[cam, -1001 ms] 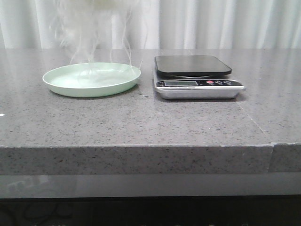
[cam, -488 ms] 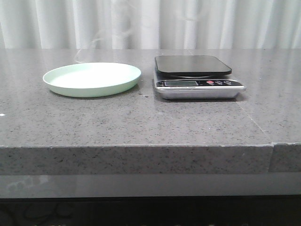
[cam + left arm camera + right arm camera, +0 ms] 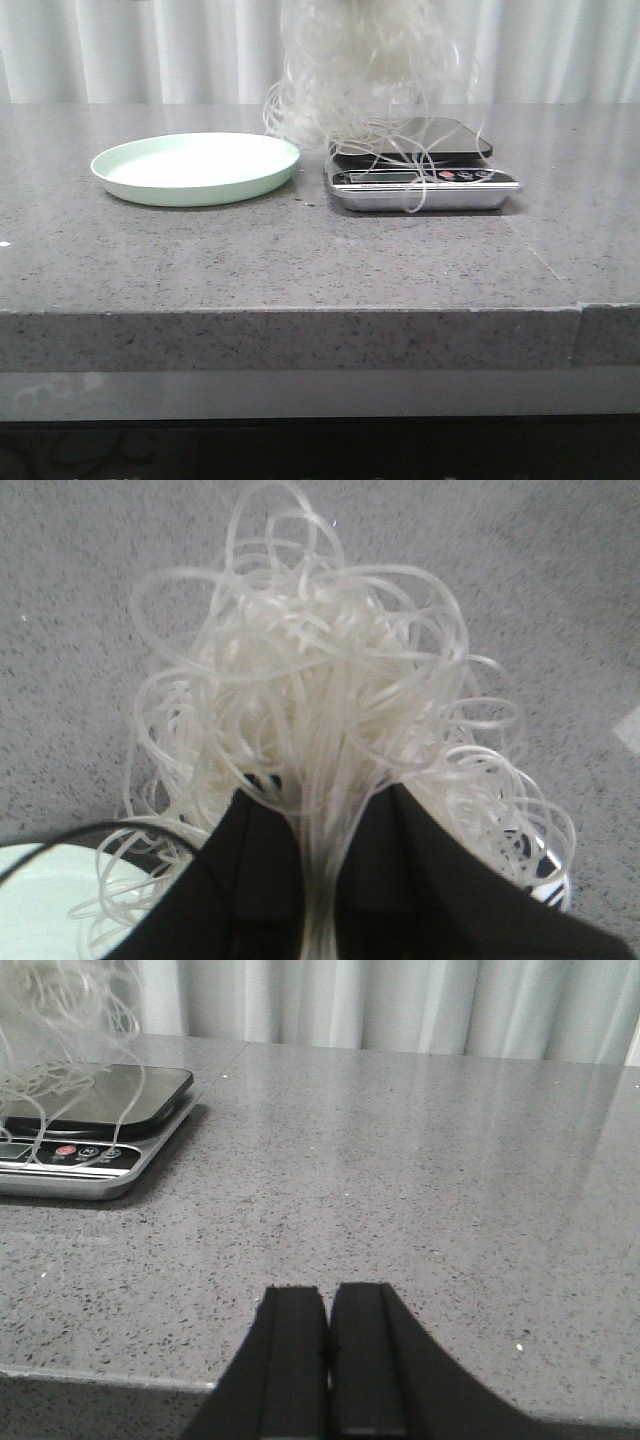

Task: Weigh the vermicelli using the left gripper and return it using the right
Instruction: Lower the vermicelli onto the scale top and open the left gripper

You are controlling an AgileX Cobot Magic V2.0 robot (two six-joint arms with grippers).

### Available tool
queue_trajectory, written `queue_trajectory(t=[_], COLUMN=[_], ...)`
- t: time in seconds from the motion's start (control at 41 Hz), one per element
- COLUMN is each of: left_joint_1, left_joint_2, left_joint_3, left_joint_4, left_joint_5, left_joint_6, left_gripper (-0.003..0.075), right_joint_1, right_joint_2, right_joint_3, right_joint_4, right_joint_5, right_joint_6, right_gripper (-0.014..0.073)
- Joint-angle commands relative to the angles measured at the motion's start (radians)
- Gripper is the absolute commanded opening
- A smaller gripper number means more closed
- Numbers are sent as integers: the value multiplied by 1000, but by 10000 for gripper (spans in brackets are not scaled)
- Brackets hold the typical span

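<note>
The vermicelli (image 3: 365, 75) is a fluffy mass of thin white curly strands. It hangs over the black platform of the kitchen scale (image 3: 410, 137), and its lowest strands touch the platform and trail over the scale's display. My left gripper (image 3: 320, 810) is shut on the vermicelli (image 3: 310, 680) and holds it from above; the gripper is above the top of the front view. The pale green plate (image 3: 195, 167) lies bare to the left of the scale. My right gripper (image 3: 328, 1295) is shut and empty, low over the table to the right of the scale (image 3: 90, 1125).
The grey stone table (image 3: 300, 260) has its front edge close to the camera. A seam runs through the top at the right. White curtains hang behind.
The vermicelli was lifted off the plate, went out of view above, and now hangs over the scale to the right. The plate now lies bare.
</note>
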Motion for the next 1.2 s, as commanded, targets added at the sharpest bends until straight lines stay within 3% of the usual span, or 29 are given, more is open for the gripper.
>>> queue_trajectory(t=[0.0, 0.561, 0.684, 0.879, 0.976, 1.172], left_joint_1=[-18, -70, -60, -57, -57, -52], left_joint_2=[-40, 35, 35, 33, 33, 33], left_joint_3=[-33, -33, -33, -35, -57, -177], left_joint_4=[-22, 5, 6, 6, 9, 34], left_joint_5=[-64, -67, -33, 0, 37, 128], left_joint_6=[-12, -12, -12, -12, -12, -12], left_gripper=[138, 145, 251, 552, 601, 602], right_joint_1=[-3, -3, -3, -3, -3, -3], right_joint_2=[-17, -17, -17, -17, -17, -17], right_joint_3=[-8, -8, -8, -8, -8, -8], right_joint_4=[-6, -6, -6, -6, -6, -6], right_joint_5=[-83, -83, -83, -83, -83, -83], right_joint_6=[-6, -6, -6, -6, -6, -6], right_gripper=[151, 151, 151, 151, 151, 151])
